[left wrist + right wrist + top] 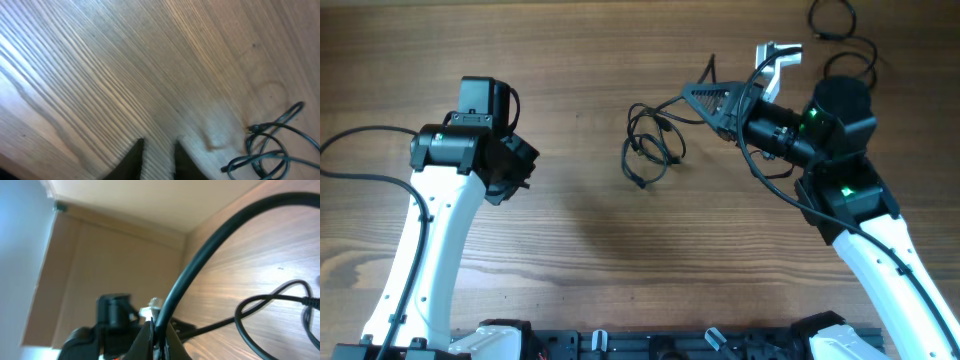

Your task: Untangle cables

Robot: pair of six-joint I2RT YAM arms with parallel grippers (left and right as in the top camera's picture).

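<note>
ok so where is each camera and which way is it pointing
Overhead: above the table, looking straight down at the cables; the left arm and right arm both show.
Left wrist: on the left arm, looking down at bare wood; the left gripper is open at the bottom edge.
Right wrist: held high on the right arm, looking along the table toward a wall; the right gripper is shut on one of the cables.
Shared: overhead and left wrist both show the tangle.
</note>
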